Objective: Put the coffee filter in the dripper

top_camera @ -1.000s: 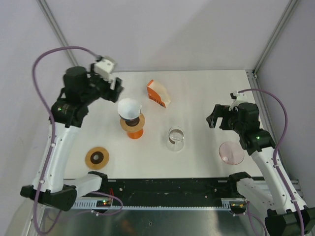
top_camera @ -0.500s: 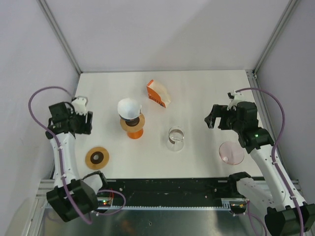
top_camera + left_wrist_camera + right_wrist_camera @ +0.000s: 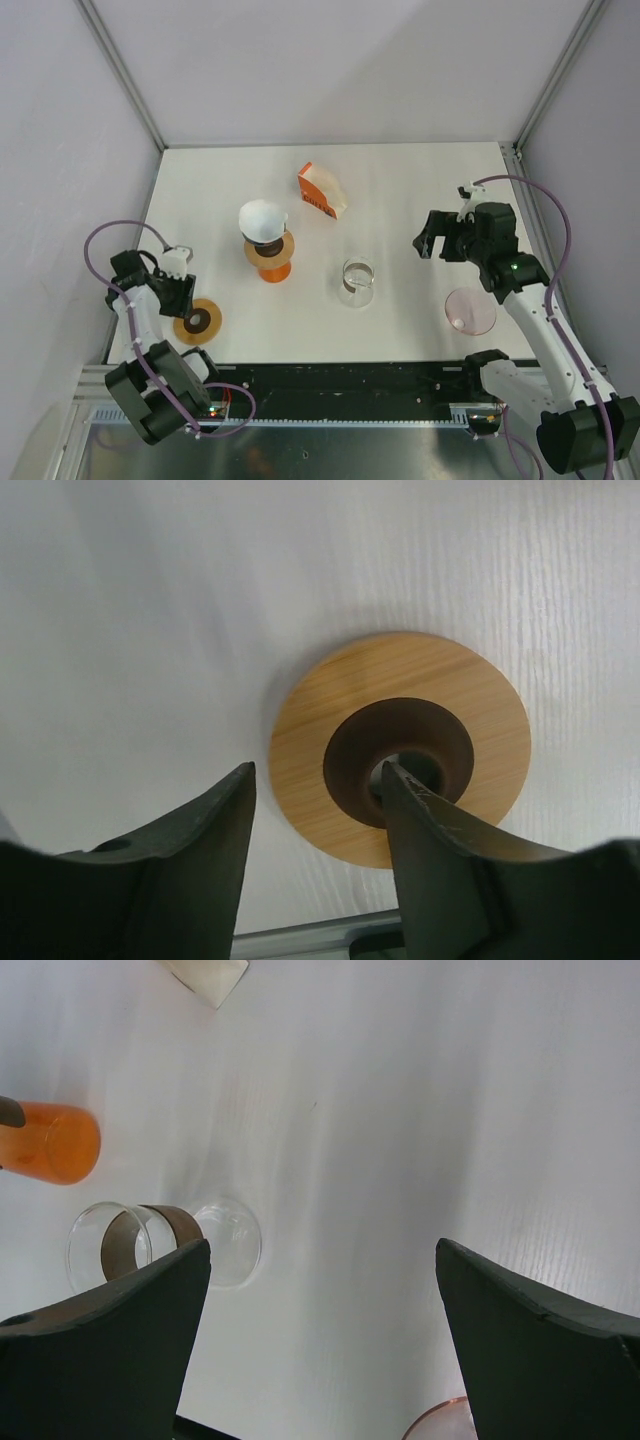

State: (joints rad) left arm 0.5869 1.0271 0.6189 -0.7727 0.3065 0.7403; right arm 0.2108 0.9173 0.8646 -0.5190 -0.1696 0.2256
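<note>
At lower left, the left gripper hangs with jaws apart above a wooden disc. Left of centre, the white coffee filter sits atop the orange dripper. At right, the right gripper is spread wide, holding nothing.

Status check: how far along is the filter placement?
Done, it seems: the white coffee filter sits in the orange dripper. In hand: nothing; the left tool is open over the wooden disc, and the right tool is open above the table. Left: nothing apparent.
</note>
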